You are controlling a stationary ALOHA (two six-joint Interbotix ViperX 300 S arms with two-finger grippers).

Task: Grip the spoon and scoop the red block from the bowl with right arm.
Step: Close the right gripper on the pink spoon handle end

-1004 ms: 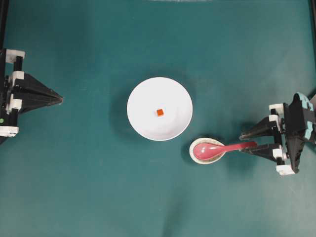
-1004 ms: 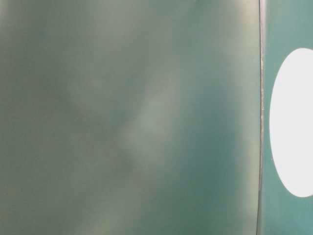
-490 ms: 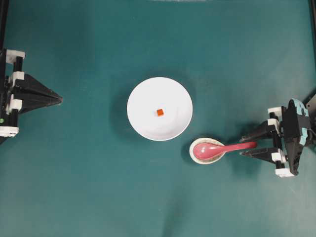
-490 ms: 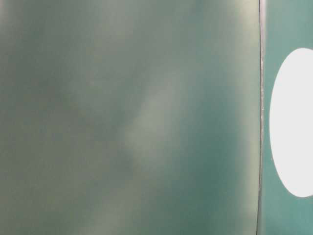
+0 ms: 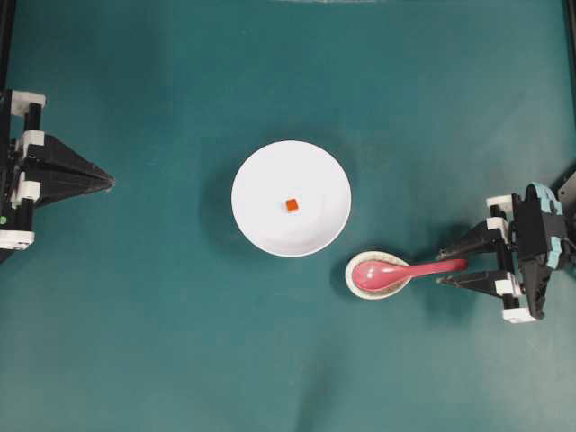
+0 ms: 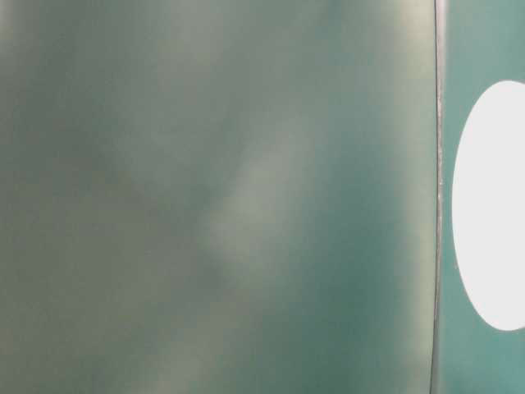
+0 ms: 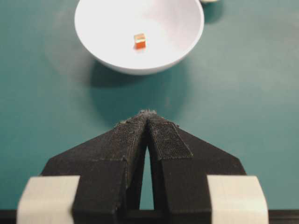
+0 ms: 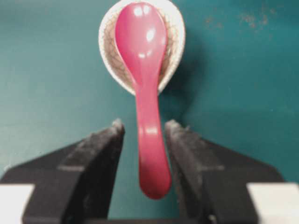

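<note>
The pink-red spoon [image 5: 400, 270] [image 8: 145, 93] rests with its scoop in a small cream dish [image 5: 374, 286] [image 8: 174, 37], handle pointing right. My right gripper [image 5: 445, 264] [image 8: 144, 127] is open, its two fingers on either side of the handle's end with a little green showing on each side. The white bowl [image 5: 261, 225] [image 7: 107, 51] stands mid-table, up and left of the spoon, with the tiny red block [image 5: 291, 205] [image 7: 139, 40] at its centre. My left gripper [image 5: 108, 181] [image 7: 148, 113] sits far left, shut and empty, pointing at the bowl.
Green table surface surrounds everything. The table-level view is a blur of green with a white oval at its right edge. The left arm's body [image 5: 27, 180] stays at the left border.
My right gripper has shifted slightly downward and settled round the spoon's handle end. The spoon, bowl, block and left arm have not moved.
</note>
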